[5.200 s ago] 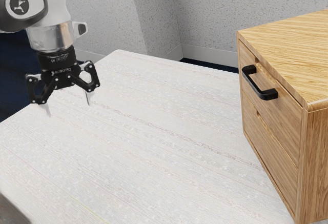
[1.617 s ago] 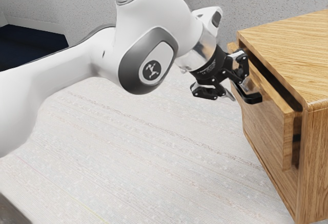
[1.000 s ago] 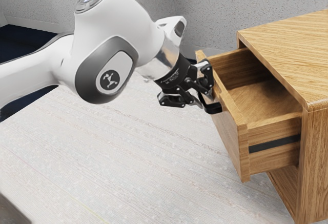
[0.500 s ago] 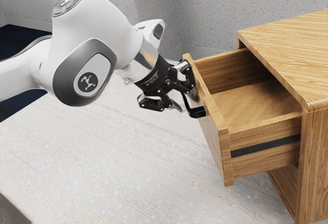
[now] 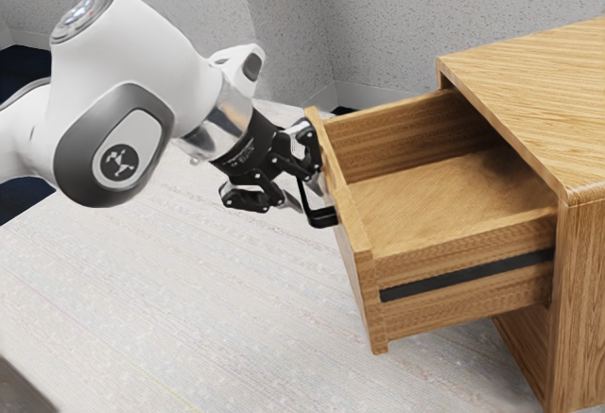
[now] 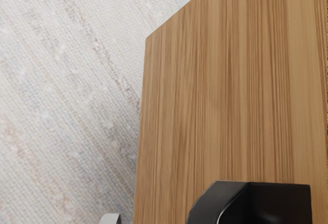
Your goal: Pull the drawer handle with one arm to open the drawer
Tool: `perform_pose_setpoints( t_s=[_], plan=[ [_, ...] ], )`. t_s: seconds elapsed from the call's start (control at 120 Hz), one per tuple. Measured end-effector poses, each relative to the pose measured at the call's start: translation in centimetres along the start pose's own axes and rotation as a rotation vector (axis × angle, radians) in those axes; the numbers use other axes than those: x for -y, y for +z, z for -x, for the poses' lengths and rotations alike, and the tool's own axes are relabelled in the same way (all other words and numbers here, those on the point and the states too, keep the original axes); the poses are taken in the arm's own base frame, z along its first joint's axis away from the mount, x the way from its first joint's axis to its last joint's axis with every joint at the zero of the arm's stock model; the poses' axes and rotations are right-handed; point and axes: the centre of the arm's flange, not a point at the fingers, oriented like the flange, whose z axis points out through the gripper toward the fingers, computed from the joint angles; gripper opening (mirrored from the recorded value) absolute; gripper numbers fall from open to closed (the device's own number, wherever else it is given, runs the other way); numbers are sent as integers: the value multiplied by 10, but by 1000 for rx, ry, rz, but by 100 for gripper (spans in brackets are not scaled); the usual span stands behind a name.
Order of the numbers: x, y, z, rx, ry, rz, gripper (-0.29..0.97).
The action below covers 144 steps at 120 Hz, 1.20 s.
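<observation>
The drawer (image 5: 444,200) sticks well out of the cabinet (image 5: 544,73), its length pointing to the exterior view's left. The gripper (image 5: 304,180) has its jaws clamped on the handle (image 5: 319,213) at the drawer's front.

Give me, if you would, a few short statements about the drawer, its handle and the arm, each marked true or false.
1. The drawer stands well out of the cabinet. True.
2. The handle is silver. False: it is black.
3. The gripper is closed on the handle at the drawer's front. True.
4. The arm reaches in from the exterior view's right. False: it comes in from the exterior view's left, and the cabinet stands at the right.
</observation>
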Motion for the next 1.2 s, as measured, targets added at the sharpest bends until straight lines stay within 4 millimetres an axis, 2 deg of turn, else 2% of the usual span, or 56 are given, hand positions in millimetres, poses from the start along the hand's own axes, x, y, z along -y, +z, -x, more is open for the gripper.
perform_pose_setpoints(
  t_s=[0.517,0.883,1.2],
  plan=[
    [34,-16,-5,-2,-38,3,14],
    [47,-24,-8,-10,-43,11,20],
    [67,-33,-7,-16,-53,10,21]
  ],
)
